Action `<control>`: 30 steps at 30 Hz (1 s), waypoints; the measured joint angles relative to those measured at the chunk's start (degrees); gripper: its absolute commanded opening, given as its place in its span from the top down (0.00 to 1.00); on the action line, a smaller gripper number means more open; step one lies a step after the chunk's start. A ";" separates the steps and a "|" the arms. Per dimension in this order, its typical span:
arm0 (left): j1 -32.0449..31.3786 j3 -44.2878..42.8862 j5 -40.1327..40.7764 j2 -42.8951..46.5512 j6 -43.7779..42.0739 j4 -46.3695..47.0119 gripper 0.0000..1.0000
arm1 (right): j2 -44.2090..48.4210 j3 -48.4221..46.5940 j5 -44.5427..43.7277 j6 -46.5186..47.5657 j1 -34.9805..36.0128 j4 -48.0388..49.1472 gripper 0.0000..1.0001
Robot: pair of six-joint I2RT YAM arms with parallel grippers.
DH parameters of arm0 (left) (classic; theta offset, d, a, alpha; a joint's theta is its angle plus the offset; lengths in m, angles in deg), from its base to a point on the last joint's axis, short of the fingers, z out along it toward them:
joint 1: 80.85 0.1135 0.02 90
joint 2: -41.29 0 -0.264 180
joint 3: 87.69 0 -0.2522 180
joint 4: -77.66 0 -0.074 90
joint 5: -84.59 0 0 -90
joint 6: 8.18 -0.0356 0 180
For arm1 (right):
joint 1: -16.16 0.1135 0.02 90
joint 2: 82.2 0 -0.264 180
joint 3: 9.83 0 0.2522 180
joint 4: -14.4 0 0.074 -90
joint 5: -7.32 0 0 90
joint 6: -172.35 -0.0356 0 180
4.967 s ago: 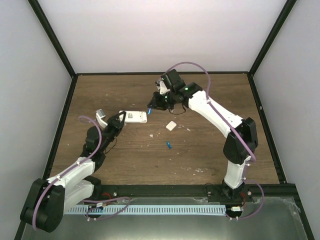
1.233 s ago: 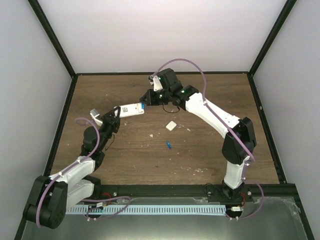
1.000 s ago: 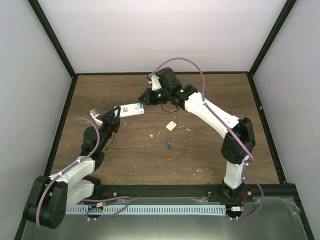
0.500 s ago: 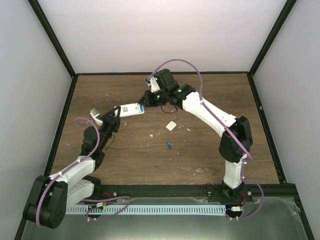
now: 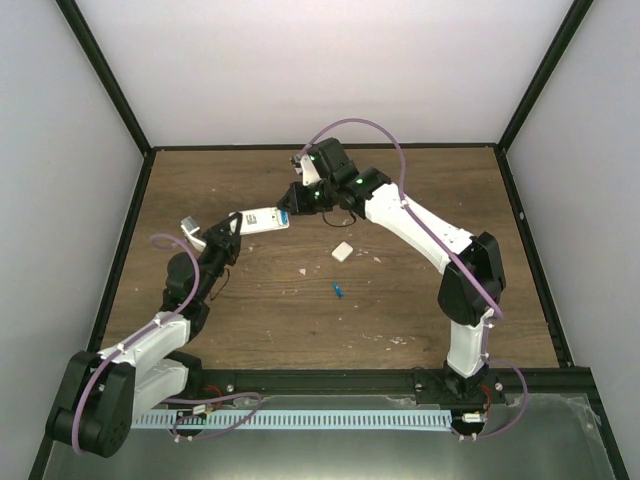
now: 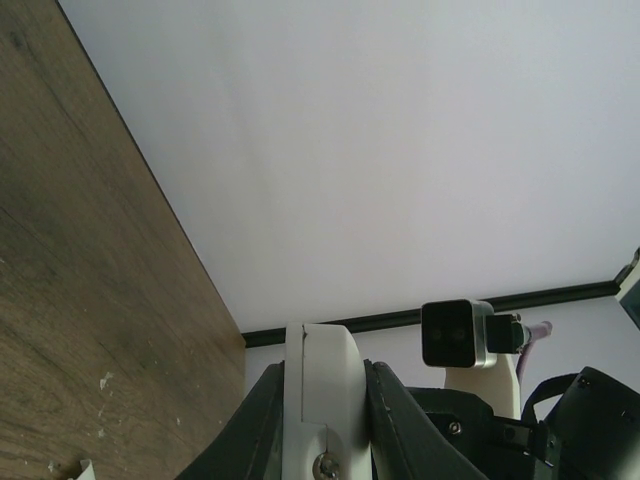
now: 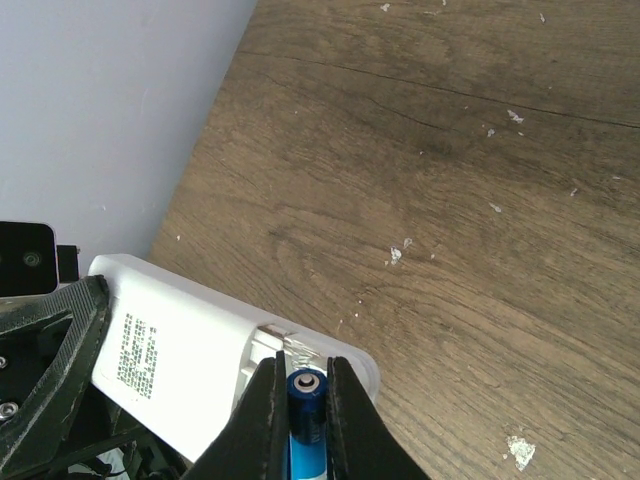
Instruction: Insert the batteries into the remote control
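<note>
Left gripper (image 5: 232, 228) clamped on the remote (image 5: 262, 218), which is lifted toward the other arm. Right gripper (image 7: 300, 385) pinched shut on a battery (image 7: 306, 400), its tip just at the mouth of the remote's open bay. Risks — if I push off-axis the cell could squirt from the pinch or jam crooked, or the remote could pivot in the left grip. Second battery (image 5: 338, 290) lies on the table (image 5: 200, 180) near the cover (image 5: 342, 251) — not yet loaded.

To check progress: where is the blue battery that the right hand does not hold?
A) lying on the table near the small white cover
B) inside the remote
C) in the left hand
A: the loose battery lies on the table, close to the white cover.
</note>
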 measured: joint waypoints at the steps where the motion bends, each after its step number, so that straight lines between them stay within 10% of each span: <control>1: 0.00 0.00 0.00 0.00 -0.02 0.00 1.00 | 0.00 0.00 0.00 0.00 0.00 -0.02 0.96; 20: 0.02 0.00 0.09 0.02 -0.17 0.07 1.00 | -0.57 -1.16 -0.57 0.20 0.46 -1.64 0.87; 30: 0.02 0.00 0.07 0.02 -0.20 0.09 1.00 | -0.52 -4.72 -3.43 1.18 0.46 -3.52 0.64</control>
